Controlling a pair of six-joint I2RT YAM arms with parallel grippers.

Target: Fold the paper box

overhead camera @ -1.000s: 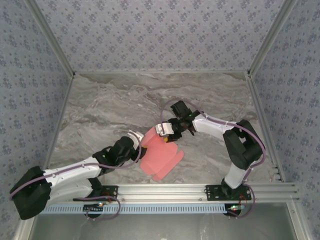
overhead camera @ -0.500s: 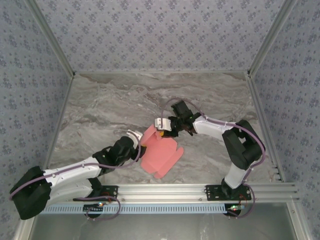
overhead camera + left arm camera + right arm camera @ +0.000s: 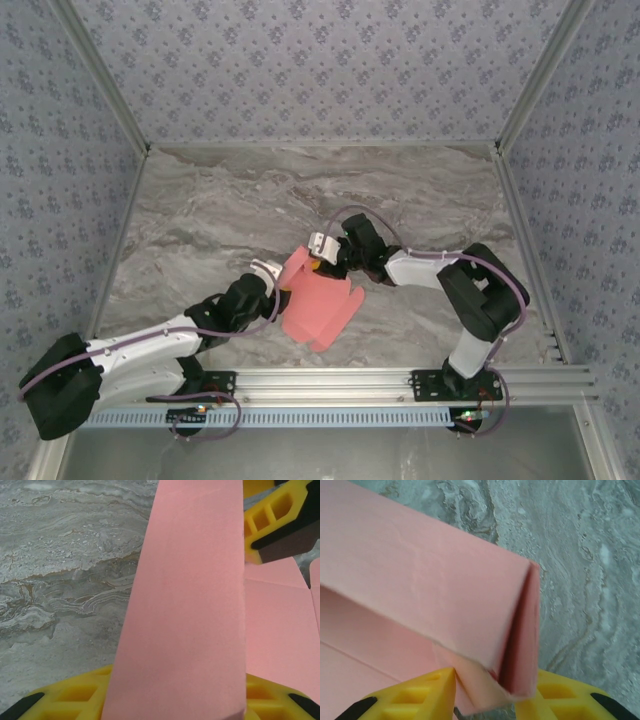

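Bright, even light with soft shadows. In both wrist views the close paper box [image 3: 190,605] looks slightly blurred.

The top camera looks steeply down from high behind the near edge over the whole desk [image 3: 200,210]. Both wrist cameras sit very close to the box [image 3: 315,305], which all three views share.

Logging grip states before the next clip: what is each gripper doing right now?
Left gripper: closed on the paper box, holding its raised panel.
Right gripper: part open around the paper box, not yet pinching its folded edge.
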